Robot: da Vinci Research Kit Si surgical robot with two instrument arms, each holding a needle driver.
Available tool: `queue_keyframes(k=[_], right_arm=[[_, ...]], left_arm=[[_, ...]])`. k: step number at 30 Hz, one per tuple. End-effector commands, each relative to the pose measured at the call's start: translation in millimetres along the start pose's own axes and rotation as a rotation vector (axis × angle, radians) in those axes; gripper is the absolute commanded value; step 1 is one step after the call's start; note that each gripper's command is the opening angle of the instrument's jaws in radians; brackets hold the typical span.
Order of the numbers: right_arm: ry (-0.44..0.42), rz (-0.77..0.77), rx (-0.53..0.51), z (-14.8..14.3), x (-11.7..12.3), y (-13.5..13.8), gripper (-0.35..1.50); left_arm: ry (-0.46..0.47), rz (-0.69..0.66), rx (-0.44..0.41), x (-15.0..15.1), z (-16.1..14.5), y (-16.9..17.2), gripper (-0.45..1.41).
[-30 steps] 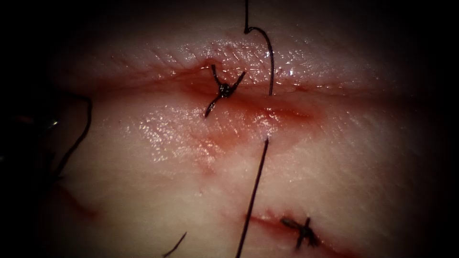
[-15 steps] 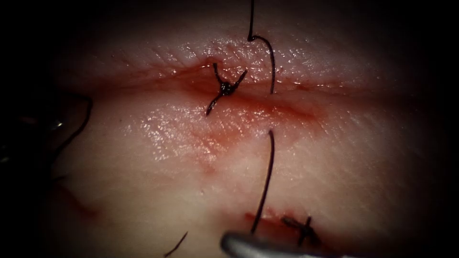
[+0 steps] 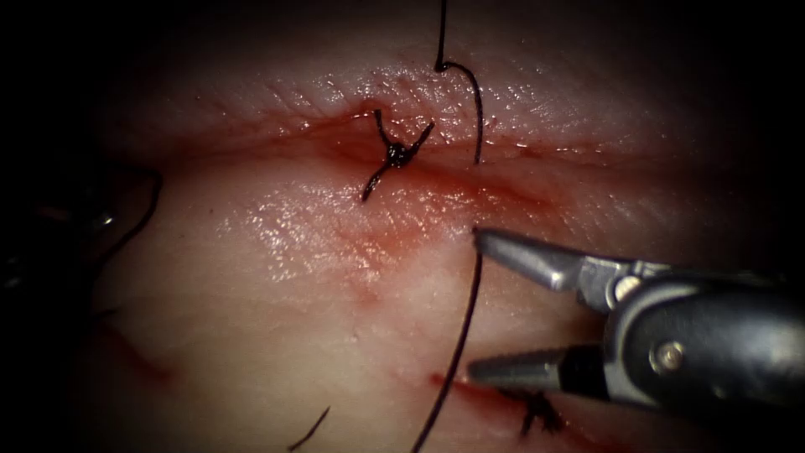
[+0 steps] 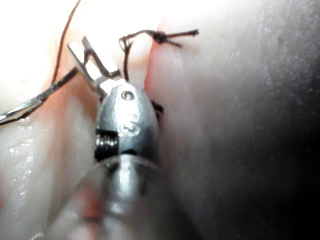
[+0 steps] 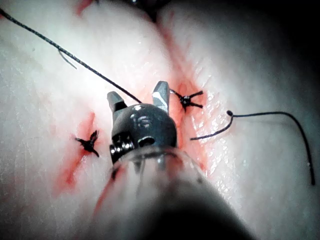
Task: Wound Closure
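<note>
Since a second ago the right claw [image 3: 475, 302] has come in, jaws spread astride the thread [image 3: 459, 335], gripping nothing. Left claw [image 4: 95, 60] clamps the needle [image 4: 30, 102]. One knot [image 3: 394, 155] closes the cut [image 3: 503, 195]; this stitch is untied.

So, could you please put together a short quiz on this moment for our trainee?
1. True or false: the right tool has its jaws shut on the thread.
2. What does the left tool hold? A) the needle B) the tissue C) nothing
3. How many tied knots show in the right wrist view?

Key
1. False: its jaws are open, one on each side of the thread, and it holds nothing.
2. A: its jaws are shut on the needle near one end; the part of the needle that shows is not in the tissue.
3. Two.
</note>
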Motion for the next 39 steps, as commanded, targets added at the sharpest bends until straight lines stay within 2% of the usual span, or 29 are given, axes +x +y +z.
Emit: queue_keyframes(k=[1, 9, 11, 12, 14, 15, 16, 21, 25, 39], right_arm=[[-0.012, -0.006, 0.0, 1.8, -1.4, 0.4, 1.48], [-0.033, -0.041, 0.002, 3.9, -4.6, 0.3, 1.43], [-0.035, -0.043, 0.0, 4.1, -5.0, 0.3, 1.35], [-0.035, -0.044, 0.001, 4.1, -5.1, 0.2, 1.23], [-0.032, -0.046, 0.003, 3.8, -5.2, 0.1, 0.54], [-0.031, -0.046, 0.005, 3.6, -5.2, 0.1, 0.04], [-0.028, -0.046, 0.007, 3.3, -5.1, 0.1, -0.35], [-0.015, -0.085, 0.012, 2.1, -4.4, -0.2, -0.35], [-0.004, -0.09, 0.02, 1.4, -2.9, -0.8, -0.35], [0.004, -0.181, 0.184, -0.7, 7.9, -5.8, -0.35]], left_arm=[[0.001, 0.0, 0.0, -0.5, 0.5, 0.5, -0.45], [0.001, 0.0, 0.0, -0.5, 0.5, 0.5, -0.45], [0.001, 0.0, 0.0, -0.5, 0.5, 0.5, -0.45], [0.001, 0.0, 0.0, -0.5, 0.5, 0.5, -0.45], [0.001, 0.0, 0.0, -0.5, 0.5, 0.5, -0.45], [0.001, 0.0, 0.0, -0.5, 0.5, 0.5, -0.45], [0.001, 0.0, 0.0, -0.5, 0.5, 0.5, -0.45], [0.002, 0.0, -0.002, -0.5, 0.5, 0.5, -0.45], [0.003, 0.0, -0.002, -0.5, 0.4, 0.6, -0.45], [0.004, 0.001, -0.004, -0.5, 0.5, 0.7, -0.45]])
